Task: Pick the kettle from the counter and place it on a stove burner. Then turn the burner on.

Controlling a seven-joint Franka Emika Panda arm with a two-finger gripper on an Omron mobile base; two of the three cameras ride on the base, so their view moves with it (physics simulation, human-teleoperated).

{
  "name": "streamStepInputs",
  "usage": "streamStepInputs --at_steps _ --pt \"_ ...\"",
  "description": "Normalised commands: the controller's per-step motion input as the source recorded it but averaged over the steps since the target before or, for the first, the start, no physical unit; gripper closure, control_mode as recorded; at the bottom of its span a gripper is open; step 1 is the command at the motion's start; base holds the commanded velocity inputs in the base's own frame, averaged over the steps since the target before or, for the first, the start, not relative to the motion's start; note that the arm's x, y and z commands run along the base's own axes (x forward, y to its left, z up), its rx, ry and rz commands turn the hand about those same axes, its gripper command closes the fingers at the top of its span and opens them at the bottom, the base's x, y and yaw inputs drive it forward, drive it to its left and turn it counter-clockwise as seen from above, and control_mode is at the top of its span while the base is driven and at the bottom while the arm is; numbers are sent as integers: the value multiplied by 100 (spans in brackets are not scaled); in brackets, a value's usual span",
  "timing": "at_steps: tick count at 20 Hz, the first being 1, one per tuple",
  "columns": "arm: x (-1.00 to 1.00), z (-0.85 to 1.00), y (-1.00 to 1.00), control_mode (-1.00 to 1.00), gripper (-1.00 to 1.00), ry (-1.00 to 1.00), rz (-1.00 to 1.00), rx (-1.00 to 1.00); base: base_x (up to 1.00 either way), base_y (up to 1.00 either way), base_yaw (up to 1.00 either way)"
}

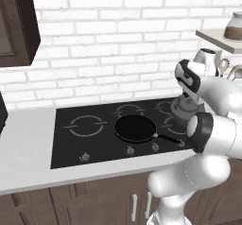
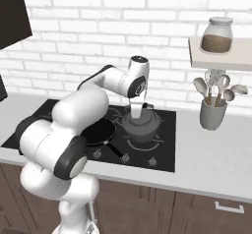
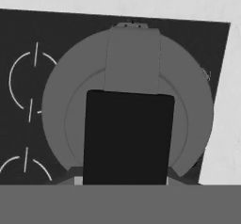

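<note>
The kettle is shown standing on the right-hand part of the black cooktop, at about three o'clock from the frying pan and just beside it, with the counter extending further toward three o'clock. The gripper is held directly above the kettle, pointing straight down at its top; in the right base view its lower end is seen at or touching the handle region, so the kettle lies immediately below the tool along the vertical axis. In the hand view, the round kettle body is centred beneath the camera, and its handle runs from six to twelve o'clock across the lid, with burner rings marked at nine o'clock. Whether the fingers are clamped on the handle or spread apart cannot be told, since a dark block hides them there. The utensil cup and the control knobs along the cooktop's front edge are given clearly by the right base view; in the left base view the kettle is largely hidden behind the arm. Placement is judged nearly complete; the knob remains to be turned.
</note>
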Motion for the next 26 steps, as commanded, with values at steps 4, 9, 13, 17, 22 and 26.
streamStepInputs --at_steps 4,9,13,17,22,26 --pt "34 -10 0 -100 100 -8 0 7 0 0 0" --pt "8 -3 0 -100 100 2 0 -1 0 0 0" --pt "17 -31 0 -100 100 10 0 -3 0 0 0" --pt "6 -41 0 -100 100 7 0 0 0 0 0" --pt "0 -34 0 -100 100 0 0 1 0 0 0" --pt "0 -15 0 -100 100 -4 0 0 0 0 0"
